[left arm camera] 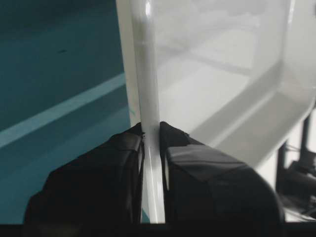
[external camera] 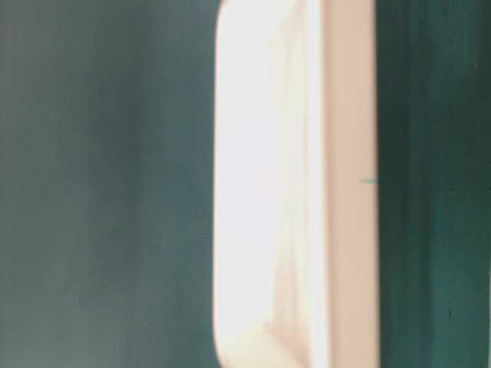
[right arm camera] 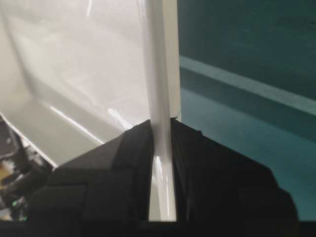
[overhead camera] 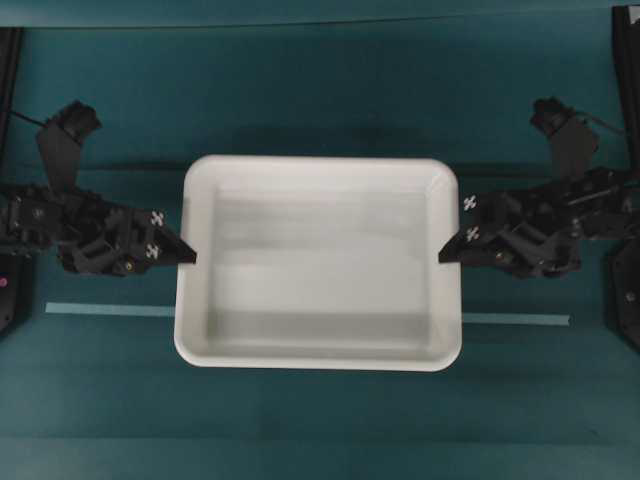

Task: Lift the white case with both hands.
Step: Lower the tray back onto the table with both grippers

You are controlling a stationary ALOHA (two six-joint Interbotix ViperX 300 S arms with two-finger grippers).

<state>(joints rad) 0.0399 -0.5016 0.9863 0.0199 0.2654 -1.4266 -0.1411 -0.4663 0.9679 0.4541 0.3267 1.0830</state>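
Observation:
The white case (overhead camera: 318, 262) is a wide shallow tray with rounded corners, lying in the middle of the overhead view. My left gripper (overhead camera: 188, 256) is shut on the rim of its left side. The left wrist view shows that rim (left arm camera: 148, 74) running straight up between the two black fingers (left arm camera: 123, 148) of the left gripper (left arm camera: 151, 129). My right gripper (overhead camera: 445, 255) is shut on the right side's rim in the same way. In the right wrist view the right gripper (right arm camera: 161, 123) pinches the glossy edge (right arm camera: 155, 59). The table-level view holds only a blurred close view of the case (external camera: 268, 184).
A thin pale tape strip (overhead camera: 100, 310) lies across the teal table cloth, and the case hides its middle part. The strip comes out again on the right (overhead camera: 520, 320). Black arm mounts stand at the left edge (overhead camera: 8, 290) and the right edge (overhead camera: 625, 300).

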